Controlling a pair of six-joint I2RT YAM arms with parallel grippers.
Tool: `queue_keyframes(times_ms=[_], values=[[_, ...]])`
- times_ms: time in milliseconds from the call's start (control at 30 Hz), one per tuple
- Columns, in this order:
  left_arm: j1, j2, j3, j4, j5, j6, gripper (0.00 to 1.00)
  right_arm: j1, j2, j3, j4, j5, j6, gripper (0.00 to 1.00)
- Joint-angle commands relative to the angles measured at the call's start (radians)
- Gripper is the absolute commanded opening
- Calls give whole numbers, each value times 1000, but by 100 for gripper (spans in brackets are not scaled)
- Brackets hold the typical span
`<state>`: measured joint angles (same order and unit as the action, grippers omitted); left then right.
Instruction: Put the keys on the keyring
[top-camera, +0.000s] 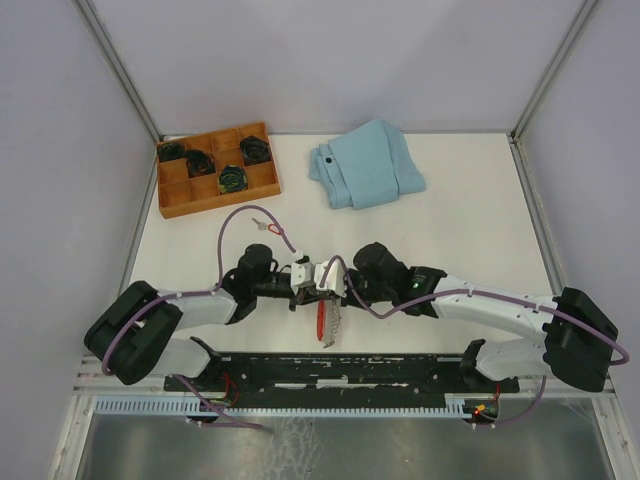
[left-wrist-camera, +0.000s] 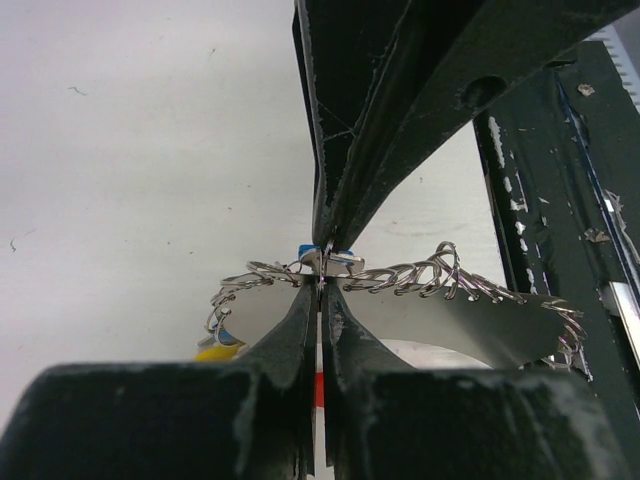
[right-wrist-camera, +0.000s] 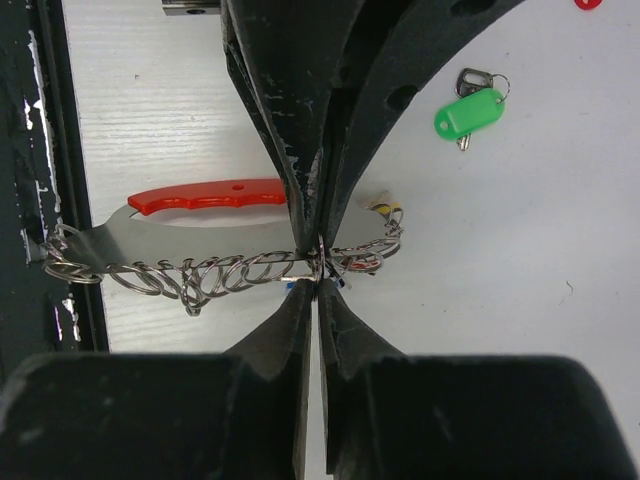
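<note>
The keyring (top-camera: 320, 322) is a red curved strip with a silvery plate (left-wrist-camera: 450, 322) and a row of metal loops (right-wrist-camera: 210, 275), held off the table between the arms. My left gripper (left-wrist-camera: 320, 286) is shut on its looped edge. My right gripper (right-wrist-camera: 318, 284) meets it tip to tip from the other side, jaws almost together on a blue-tagged key (left-wrist-camera: 340, 260) at the loops. A yellow tag (left-wrist-camera: 215, 350) hangs at the ring's end. A green-tagged key (right-wrist-camera: 470, 112) and a red-tagged key (top-camera: 270, 227) lie loose on the table.
A wooden compartment tray (top-camera: 170, 200) with dark items stands at the back left. A folded light-blue cloth (top-camera: 365, 165) lies at the back centre. The black base rail (top-camera: 340, 368) runs along the near edge under the keyring.
</note>
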<state>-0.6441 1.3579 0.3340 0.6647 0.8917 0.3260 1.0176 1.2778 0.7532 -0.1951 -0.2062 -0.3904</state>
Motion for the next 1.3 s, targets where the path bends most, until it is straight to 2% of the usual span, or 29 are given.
queue_keyframes(times_ms=[0,133,267,500,867,1067,1267], values=[[-13,-40,13,91,-28,32,3,5,1,39,51,-7,1,14],[-12,-33,14,99,-27,27,3,-14,-36,25,18,-33,15,24],[-12,-30,14,101,-29,26,3,-36,-76,4,-1,-65,28,29],[-13,-31,13,102,-31,21,3,-79,-146,-59,50,-59,62,30],[-12,-30,17,105,-17,13,3,-92,-103,-59,98,-104,59,31],[-12,-26,19,112,-13,4,3,-93,-72,-48,106,-128,55,29],[-12,-29,16,112,-10,4,3,-94,-64,-48,111,-127,55,15]])
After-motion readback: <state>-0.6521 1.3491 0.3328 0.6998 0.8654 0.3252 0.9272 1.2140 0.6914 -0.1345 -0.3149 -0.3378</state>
